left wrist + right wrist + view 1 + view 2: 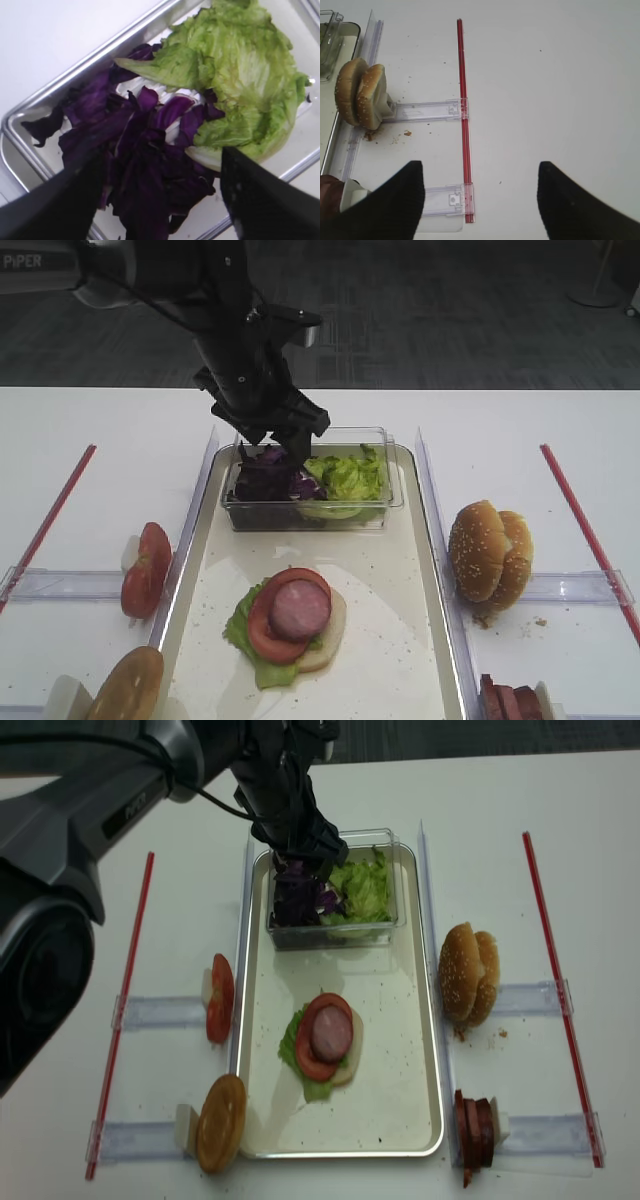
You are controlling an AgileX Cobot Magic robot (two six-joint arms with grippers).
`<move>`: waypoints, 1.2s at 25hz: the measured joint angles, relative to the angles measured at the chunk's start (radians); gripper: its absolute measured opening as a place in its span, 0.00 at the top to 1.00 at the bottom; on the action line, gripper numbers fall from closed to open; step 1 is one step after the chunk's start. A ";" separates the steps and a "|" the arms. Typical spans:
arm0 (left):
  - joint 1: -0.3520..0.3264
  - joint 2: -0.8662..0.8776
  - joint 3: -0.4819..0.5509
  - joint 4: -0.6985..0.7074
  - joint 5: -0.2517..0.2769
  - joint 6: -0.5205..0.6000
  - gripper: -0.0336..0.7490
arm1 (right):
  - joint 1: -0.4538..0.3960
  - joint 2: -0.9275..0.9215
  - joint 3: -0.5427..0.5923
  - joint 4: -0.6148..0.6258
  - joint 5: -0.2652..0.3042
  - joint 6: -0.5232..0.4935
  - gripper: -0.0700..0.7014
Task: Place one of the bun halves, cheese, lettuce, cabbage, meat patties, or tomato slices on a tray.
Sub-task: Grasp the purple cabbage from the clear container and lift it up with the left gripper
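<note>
The cabbage (pixel 145 165) is seen closest, between the spread, empty fingers of the left gripper (pixel 160 200) inside a clear tub (pixel 390 502) on the tray (pixel 400 660). Lettuce (pixel 240 85) is pressed against it. The right gripper (pixel 480 200) is held open over bare table (pixel 545 75), beside upright bun halves (pixel 360 92).

I work at a plain white surface (pixel 500 425) under even, soft light. Beyond its far edge lies a dark grey carpeted floor (pixel 450 310) with a faint square-tile pattern. At the top right corner of the floor stands a pale round base (pixel 597 290) of some furniture.
</note>
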 joint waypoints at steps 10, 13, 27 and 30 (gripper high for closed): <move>0.000 0.067 -0.001 0.000 -0.011 0.007 0.37 | 0.000 0.000 0.000 0.000 0.000 0.000 0.25; 0.000 0.084 -0.002 0.000 -0.023 0.007 0.37 | 0.000 0.000 0.000 0.000 0.000 0.000 0.25; 0.000 0.107 -0.006 0.002 -0.051 0.011 0.39 | 0.000 0.000 0.000 0.000 0.000 0.000 0.25; 0.000 0.107 -0.008 0.007 -0.051 0.011 0.43 | 0.000 0.000 0.000 0.000 0.000 0.000 0.25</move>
